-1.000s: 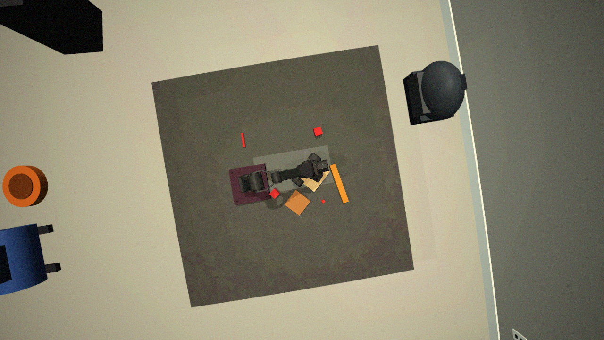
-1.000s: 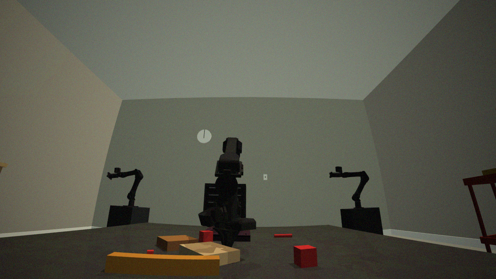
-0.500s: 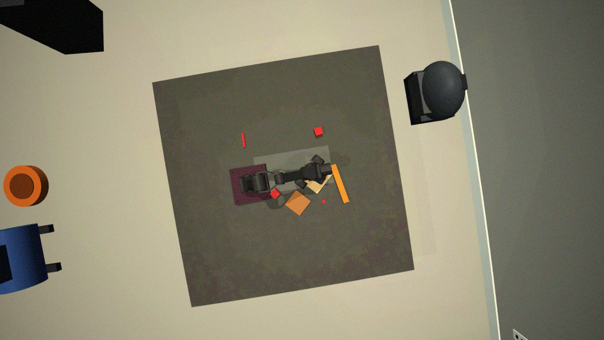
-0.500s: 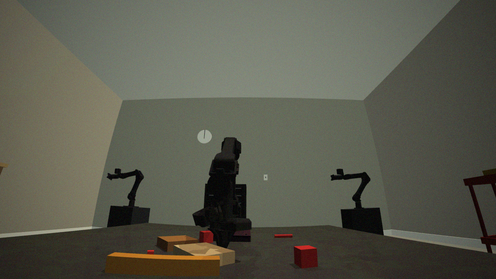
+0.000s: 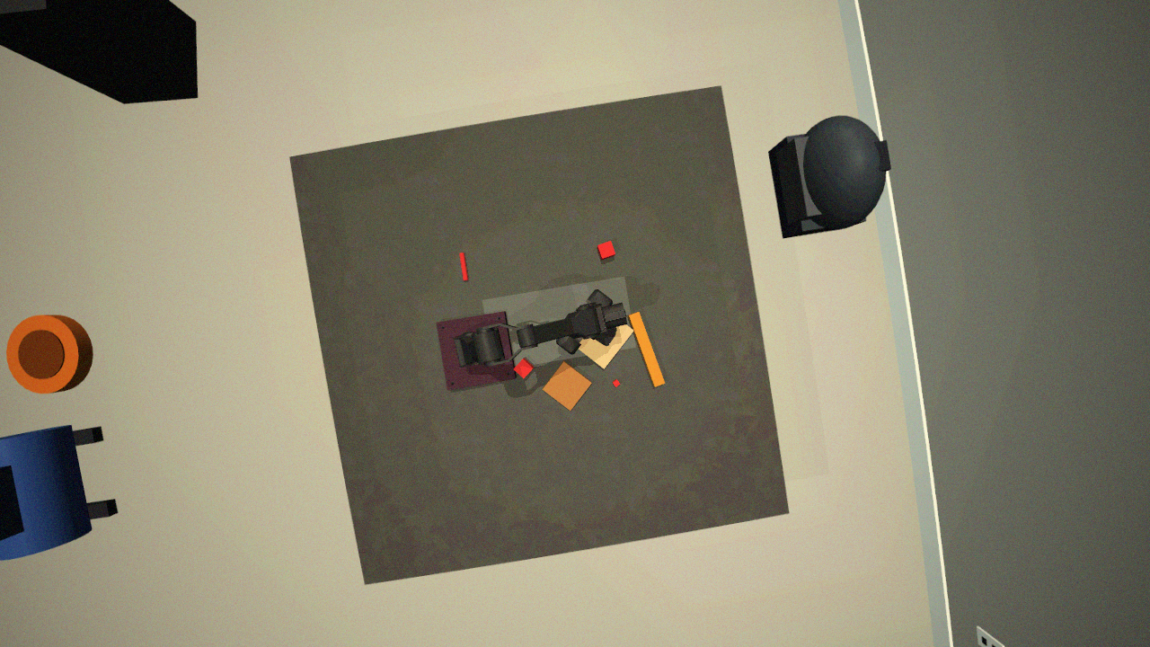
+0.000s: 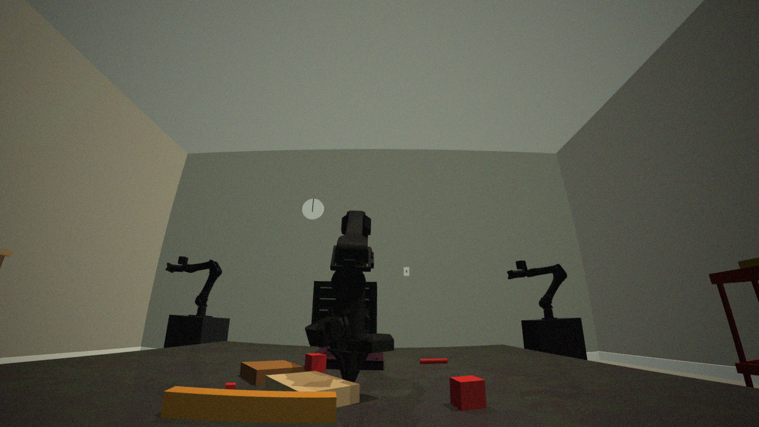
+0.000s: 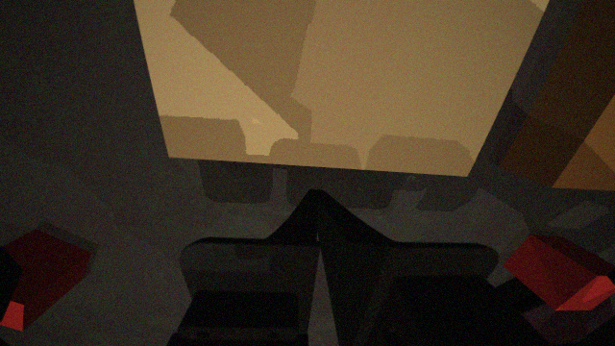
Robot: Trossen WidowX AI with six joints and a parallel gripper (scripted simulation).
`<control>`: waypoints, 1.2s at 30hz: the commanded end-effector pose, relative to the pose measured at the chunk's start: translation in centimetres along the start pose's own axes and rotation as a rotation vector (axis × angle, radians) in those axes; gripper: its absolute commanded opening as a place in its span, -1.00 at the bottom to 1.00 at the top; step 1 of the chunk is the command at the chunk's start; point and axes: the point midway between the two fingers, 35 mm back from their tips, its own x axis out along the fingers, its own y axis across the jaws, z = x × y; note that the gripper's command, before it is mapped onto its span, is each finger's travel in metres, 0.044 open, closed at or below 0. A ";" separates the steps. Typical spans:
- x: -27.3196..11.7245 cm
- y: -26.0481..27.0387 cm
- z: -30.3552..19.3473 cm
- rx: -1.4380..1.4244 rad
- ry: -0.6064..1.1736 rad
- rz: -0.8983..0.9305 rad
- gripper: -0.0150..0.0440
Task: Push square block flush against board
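- Three walls close in the room I'm looking across, tan at left and grey-green at far and right, with a round clock (image 6: pixel 313 208) on the far one.
- Against that side stand a dark cabinet (image 6: pixel 322 289) and two more black arms (image 6: pixel 205 284) (image 6: pixel 554 284), each on its own black pedestal.
- Past the right edge of the surface rises a red frame (image 6: pixel 732 276).
- Dark and mottled, the square surface (image 5: pixel 402 483) (image 6: pixel 583 392) (image 7: pixel 72 183) carries the working arm on a plum base plate (image 5: pixel 452 379) (image 6: pixel 377 365) at the far middle.
- Nearest me on the left lies an orange bar (image 5: pixel 647 349) (image 6: pixel 249 406); a red cube (image 5: pixel 605 250) (image 6: pixel 467 392) (image 7: pixel 53 269) sits at near right, and a thin red rod (image 5: pixel 464 266) (image 6: pixel 433 360) lies farther off on the right.
- A tiny red piece (image 5: pixel 616 383) (image 6: pixel 230 385) rests at left, and a second red cube (image 5: pixel 523 368) (image 6: pixel 315 362) (image 7: pixel 553 269) is beside the base.
- Just beyond the bar, the pale slab (image 5: pixel 605 354) (image 6: pixel 318 385) (image 7: pixel 336 96) lies flat in front of the gripper (image 5: pixel 585 322) (image 6: pixel 347 378) (image 7: pixel 314 195). Its fingers are clenched together on nothing, tips low by the slab's far side; I can't tell whether they touch.
- The brown square block (image 5: pixel 567 385) (image 6: pixel 270 366) (image 7: pixel 591 154) lies flat, left of those fingertips and apart from the slab.
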 end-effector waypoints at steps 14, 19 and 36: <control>0.0 -0.2 -2.8 0.006 -0.003 -0.001 -0.49; -4.2 0.0 -2.4 0.005 -0.002 0.000 -0.49; -5.1 -3.9 1.4 -0.288 -0.009 -0.002 -0.49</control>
